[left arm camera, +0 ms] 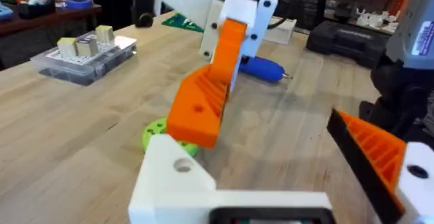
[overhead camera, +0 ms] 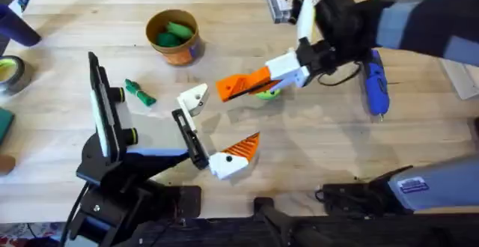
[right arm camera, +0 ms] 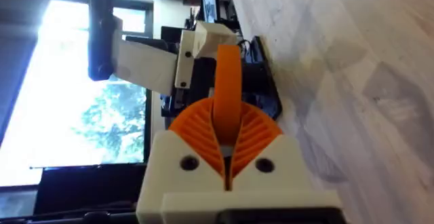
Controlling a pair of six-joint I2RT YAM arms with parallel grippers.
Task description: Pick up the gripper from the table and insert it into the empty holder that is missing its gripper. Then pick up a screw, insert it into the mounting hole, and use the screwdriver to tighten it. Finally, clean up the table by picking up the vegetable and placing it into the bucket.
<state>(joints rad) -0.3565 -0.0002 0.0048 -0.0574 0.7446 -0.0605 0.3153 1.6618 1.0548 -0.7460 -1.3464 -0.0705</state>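
We take the empty holder (overhead camera: 194, 98) as our landmark: the white bracket tipping the black bar (overhead camera: 190, 136) that the left arm holds up. The loose gripper (overhead camera: 247, 84) hangs just to the right of it, off the table, its orange tip pointing at the bracket and nearly touching it, its long axis running from the bracket out to the right gripper (overhead camera: 298, 69). Those fingers are clamped on its orange far end. We judge the coming move to be a short push along that axis, made by the right arm, which is the nearer one. The left gripper's fingers stand wide open.

We count four orange fingers: the right gripper's own two, the carried one and its twin (overhead camera: 238, 153), fixed below and right of the bracket. One screwdriver (overhead camera: 374, 82) lies well to the right. One vegetable (overhead camera: 140, 92) lies to the bracket's left, and one bucket (overhead camera: 174, 37) stands beyond it, with light green lumps inside.
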